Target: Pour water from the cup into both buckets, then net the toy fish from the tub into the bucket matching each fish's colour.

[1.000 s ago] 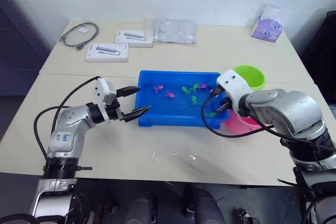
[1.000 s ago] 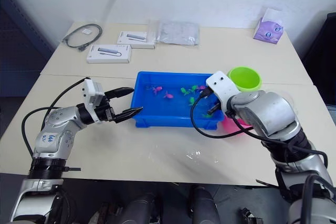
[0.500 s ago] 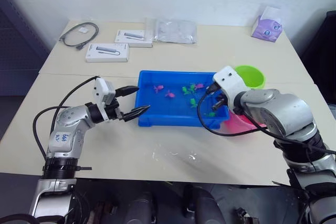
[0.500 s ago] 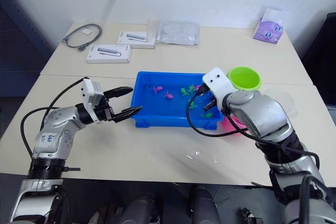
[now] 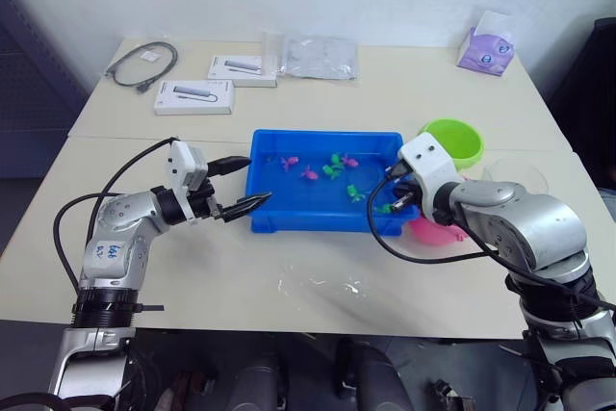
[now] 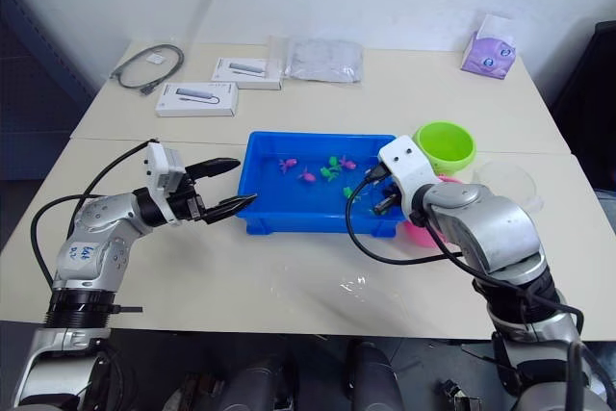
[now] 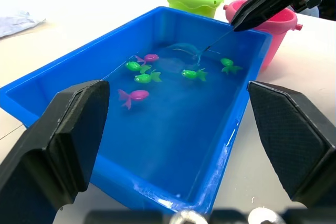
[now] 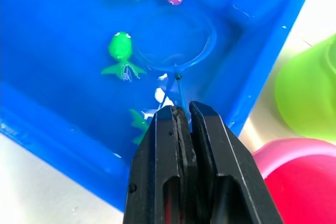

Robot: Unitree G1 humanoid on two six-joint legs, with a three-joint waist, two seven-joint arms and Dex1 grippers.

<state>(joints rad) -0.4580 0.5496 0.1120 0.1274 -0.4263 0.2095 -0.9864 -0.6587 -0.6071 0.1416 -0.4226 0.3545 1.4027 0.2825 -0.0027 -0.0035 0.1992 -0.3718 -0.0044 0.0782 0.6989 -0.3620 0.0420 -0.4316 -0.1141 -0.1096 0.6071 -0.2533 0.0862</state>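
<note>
2 hands | right hand pinches thin net stick | left hand spread beside glossy rectangular tub

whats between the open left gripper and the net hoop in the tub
In the left wrist view, the left gripper faces the tub; its near rim, open water and pink and green toy fish lie before the net.

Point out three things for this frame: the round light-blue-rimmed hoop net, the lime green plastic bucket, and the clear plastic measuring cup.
round light-blue-rimmed hoop net (image 8: pixel 181 40), right wrist view, on the mesh inside the hoop.
lime green plastic bucket (image 6: pixel 444 144), right eye view, on its inner wall.
clear plastic measuring cup (image 6: pixel 507 183), right eye view, on its transparent side.
</note>
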